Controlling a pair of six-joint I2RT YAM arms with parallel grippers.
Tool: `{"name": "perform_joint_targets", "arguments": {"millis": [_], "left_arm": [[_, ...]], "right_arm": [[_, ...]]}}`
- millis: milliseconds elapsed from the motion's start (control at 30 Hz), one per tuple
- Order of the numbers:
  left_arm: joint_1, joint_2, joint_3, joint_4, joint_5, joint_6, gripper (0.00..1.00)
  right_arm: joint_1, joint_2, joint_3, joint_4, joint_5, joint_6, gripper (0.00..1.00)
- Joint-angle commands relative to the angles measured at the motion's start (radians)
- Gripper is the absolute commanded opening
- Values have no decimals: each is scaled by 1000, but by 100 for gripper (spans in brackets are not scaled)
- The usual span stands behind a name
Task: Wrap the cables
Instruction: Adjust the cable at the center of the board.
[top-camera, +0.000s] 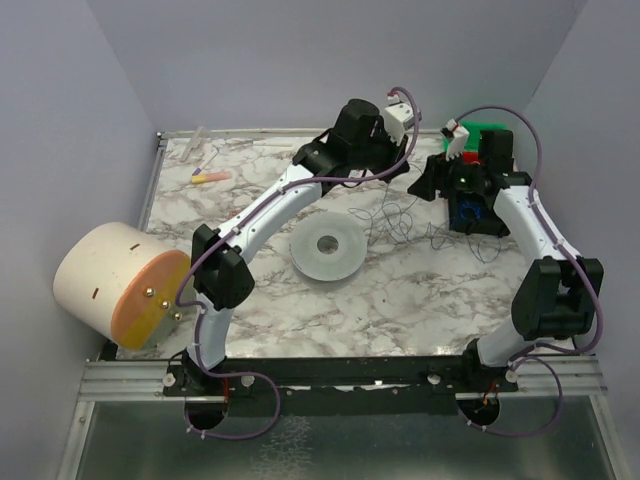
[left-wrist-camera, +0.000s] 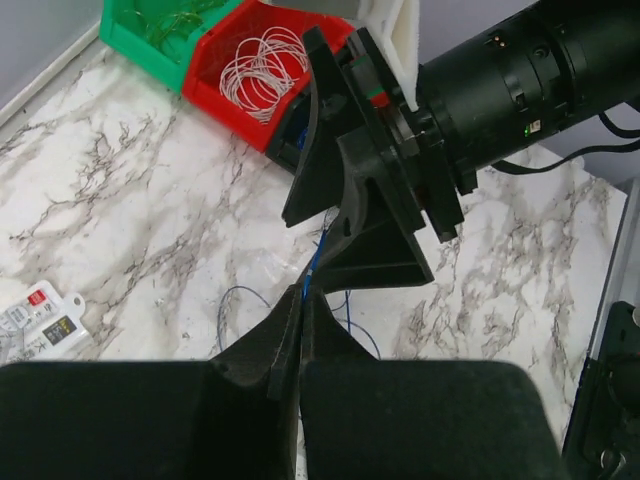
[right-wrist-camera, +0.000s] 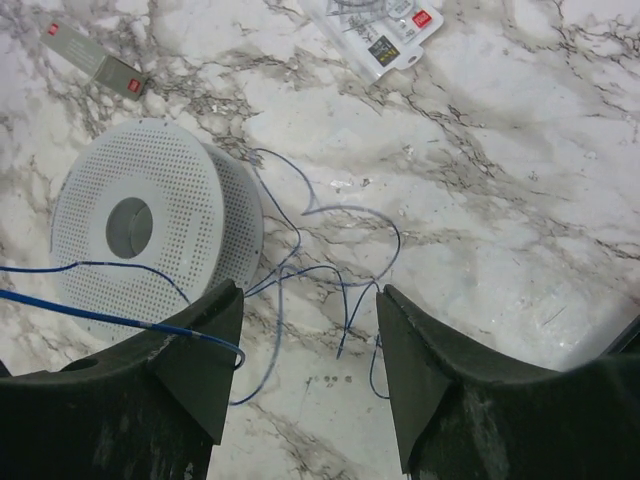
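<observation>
The cable is a thin blue-dark wire lying in loose loops (top-camera: 395, 220) on the marble between the two grippers, right of a white perforated spool (top-camera: 327, 248). My left gripper (left-wrist-camera: 303, 292) is shut, and the wire (left-wrist-camera: 316, 255) is pinched at its tips. In the top view the left gripper (top-camera: 400, 170) meets my right gripper (top-camera: 428, 185) above the loops. The right gripper (right-wrist-camera: 308, 290) stands open over the wire loops (right-wrist-camera: 330, 270). One strand (right-wrist-camera: 120, 322) crosses its left finger (right-wrist-camera: 205, 350) and curls round the edge. The spool (right-wrist-camera: 150, 230) lies just beyond it.
A red bin (left-wrist-camera: 215, 95) of white wire coils and a green bin (left-wrist-camera: 135, 35) stand at the back right. A label packet (right-wrist-camera: 385, 35) and a grey tag (right-wrist-camera: 95, 60) lie beyond the spool. A large cream roll (top-camera: 120, 285) sits at the left edge.
</observation>
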Motion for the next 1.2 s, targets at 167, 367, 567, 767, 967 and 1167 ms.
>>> {"name": "perform_joint_targets", "arguments": {"millis": [167,367,567,767,967,1167], "left_arm": [[11,-44,-83,24,26,7,0],[9,-26,-73,26,6,-6,0],[10,-9,-48,28,20,-26,0],[10,-10,-36,36,37,-64,0],[10,-21,-32,53,52,-100,0],[9,-34,-55,66,61,-115,0]], "right_arm": [[-38,-98,-66,48,-312,-83,52],[-41,-107,-79,64,-315,-78,16],[-41,-99,-82,85,-261,-57,51],[-41,-107,-108,138,-223,-22,56],[-41,-84,-119,157,-212,-3,56],[-39,-74,-121,173,-229,21,51]]}}
